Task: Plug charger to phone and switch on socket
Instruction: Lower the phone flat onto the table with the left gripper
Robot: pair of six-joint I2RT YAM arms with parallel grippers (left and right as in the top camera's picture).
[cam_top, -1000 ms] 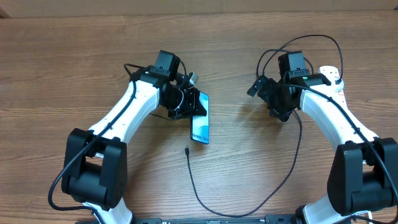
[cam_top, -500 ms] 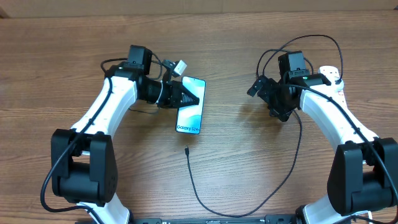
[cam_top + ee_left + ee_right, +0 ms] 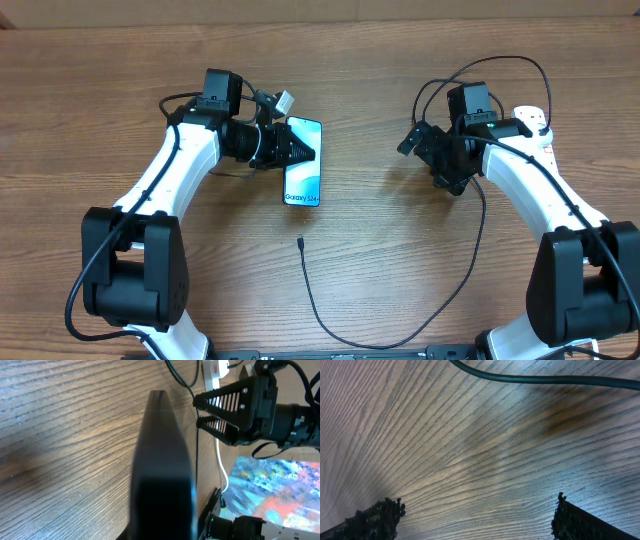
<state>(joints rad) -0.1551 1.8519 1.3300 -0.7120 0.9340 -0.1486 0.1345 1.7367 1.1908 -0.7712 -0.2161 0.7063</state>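
The phone (image 3: 304, 165), blue-teal screen up, is held at its left edge by my left gripper (image 3: 290, 152), which is shut on it. In the left wrist view the phone (image 3: 162, 460) shows edge-on as a dark slab hiding the jaws. The charger's plug tip (image 3: 301, 242) lies free on the table below the phone, and its black cable (image 3: 470, 262) curves round to the right arm. My right gripper (image 3: 428, 158) is open and empty over bare wood, as the right wrist view (image 3: 477, 505) shows. The white socket (image 3: 537, 122) lies mostly hidden under the right arm; it also shows in the left wrist view (image 3: 216, 367).
The black cable (image 3: 545, 380) crosses the top of the right wrist view. A cable loop (image 3: 500, 62) arcs behind the right arm. The wooden table (image 3: 120, 80) stretches left and behind; a patterned surface (image 3: 280, 485) lies beyond its edge.
My left arm has swung up and left with the phone, which now is held higher above the table and nearly upright. The right arm and the cable have not moved.
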